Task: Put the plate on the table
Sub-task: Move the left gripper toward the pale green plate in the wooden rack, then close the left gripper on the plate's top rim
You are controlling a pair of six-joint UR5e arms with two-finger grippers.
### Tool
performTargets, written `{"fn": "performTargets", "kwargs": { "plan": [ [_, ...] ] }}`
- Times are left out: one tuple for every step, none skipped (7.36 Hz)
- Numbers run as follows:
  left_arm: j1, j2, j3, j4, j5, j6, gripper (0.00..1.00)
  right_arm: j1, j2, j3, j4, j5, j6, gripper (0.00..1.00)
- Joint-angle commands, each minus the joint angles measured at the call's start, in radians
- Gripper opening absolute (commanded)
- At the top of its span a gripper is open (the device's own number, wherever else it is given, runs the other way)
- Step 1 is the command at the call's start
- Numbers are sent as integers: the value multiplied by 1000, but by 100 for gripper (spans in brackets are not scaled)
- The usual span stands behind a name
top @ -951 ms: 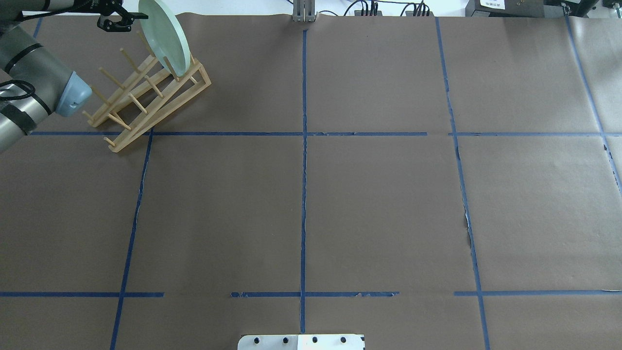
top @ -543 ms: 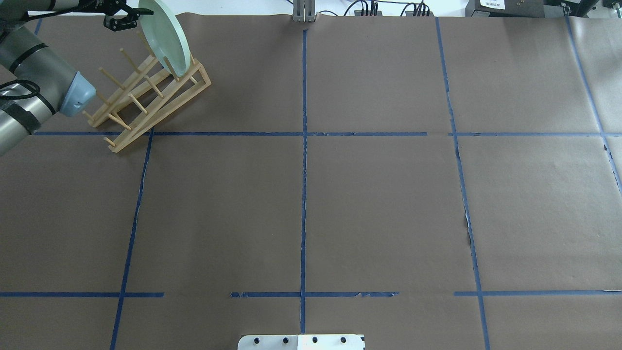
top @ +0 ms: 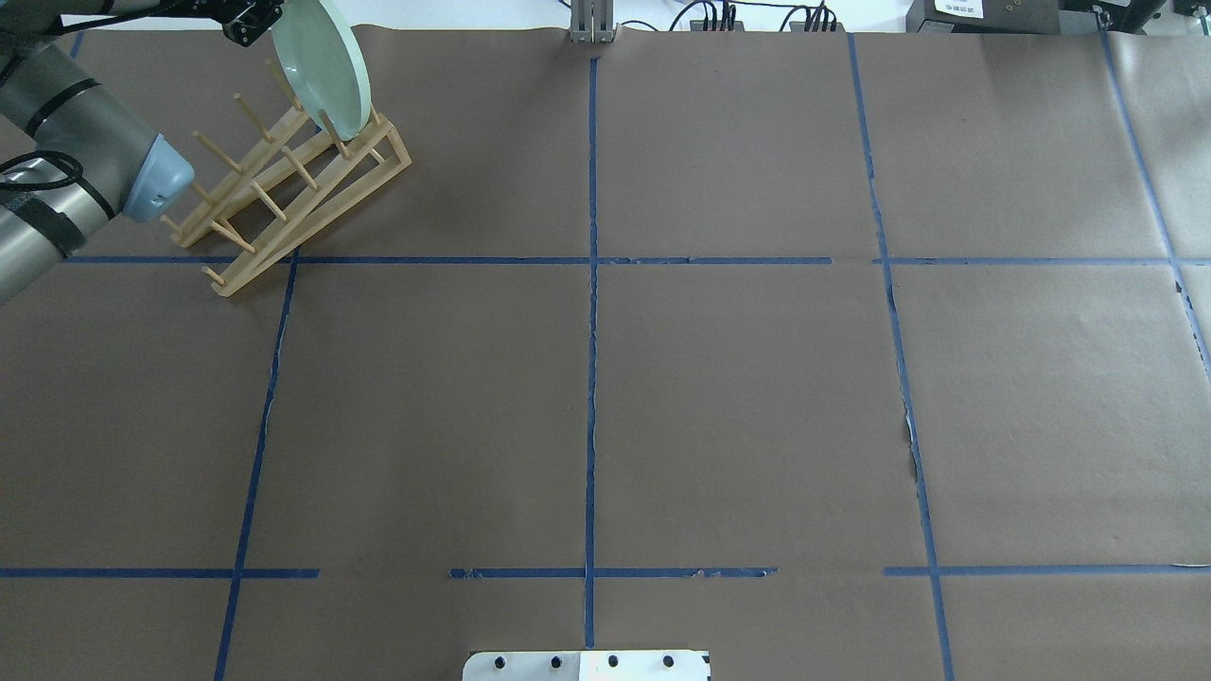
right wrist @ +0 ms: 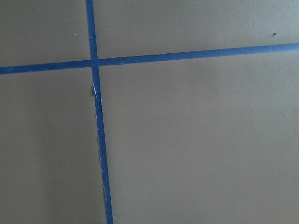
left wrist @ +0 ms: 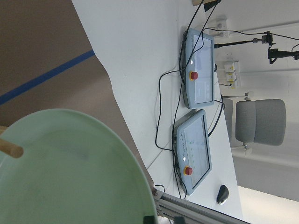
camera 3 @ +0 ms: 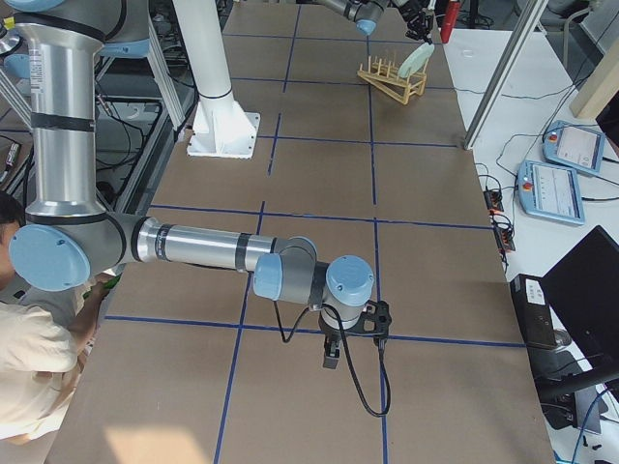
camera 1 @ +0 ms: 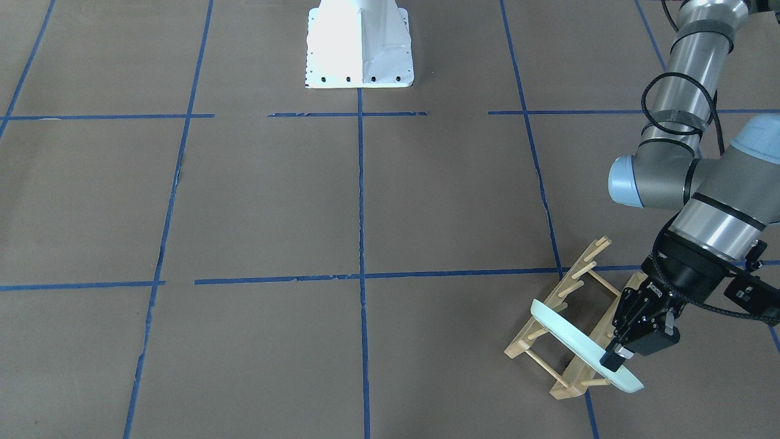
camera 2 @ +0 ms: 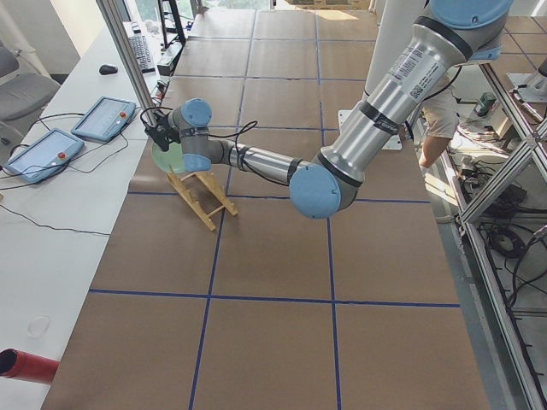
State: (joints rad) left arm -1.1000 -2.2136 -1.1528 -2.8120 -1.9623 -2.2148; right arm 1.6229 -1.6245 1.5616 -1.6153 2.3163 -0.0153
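Off at the table's far left corner, my left gripper (camera 1: 616, 360) straddles the upper rim of the mint-green plate (camera 1: 573, 337). One black finger (camera 1: 611, 358) lies over the face I can see and the other is hidden behind. I cannot tell whether the jaws squeeze the rim or only bracket it. Below the jaws the plate stands on edge, tilted, at the end of the wooden peg rack (top: 284, 180), which sits on the brown-paper table (top: 738, 397). Well apart from those jaws, far to the right, my right gripper (camera 3: 332, 356) points down from well above the table. Only the side view shows it, so I cannot tell how its jaws stand.
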Motion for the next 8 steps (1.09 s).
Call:
{"fn": "performTargets", "kwargs": {
  "plan": [
    [-26, 9, -94, 29, -27, -3, 0, 0, 0, 0, 0, 0, 0, 100],
    [-68, 8, -154, 93, -88, -3, 0, 0, 0, 0, 0, 0, 0, 100],
    [-90, 6, -210, 153, -133, -22, 0, 0, 0, 0, 0, 0, 0, 100],
    [-83, -6, -252, 246, -167, -5, 0, 0, 0, 0, 0, 0, 0, 100],
    [-60, -21, -283, 340, -220, 44, 0, 0, 0, 0, 0, 0, 0, 100],
    [-34, -40, -324, 485, -243, 125, 0, 0, 0, 0, 0, 0, 0, 100],
    [33, -79, -387, 758, -230, 258, 0, 0, 0, 0, 0, 0, 0, 100],
    [99, -101, -453, 975, -193, 371, 0, 0, 0, 0, 0, 0, 0, 100]
  ]
}}
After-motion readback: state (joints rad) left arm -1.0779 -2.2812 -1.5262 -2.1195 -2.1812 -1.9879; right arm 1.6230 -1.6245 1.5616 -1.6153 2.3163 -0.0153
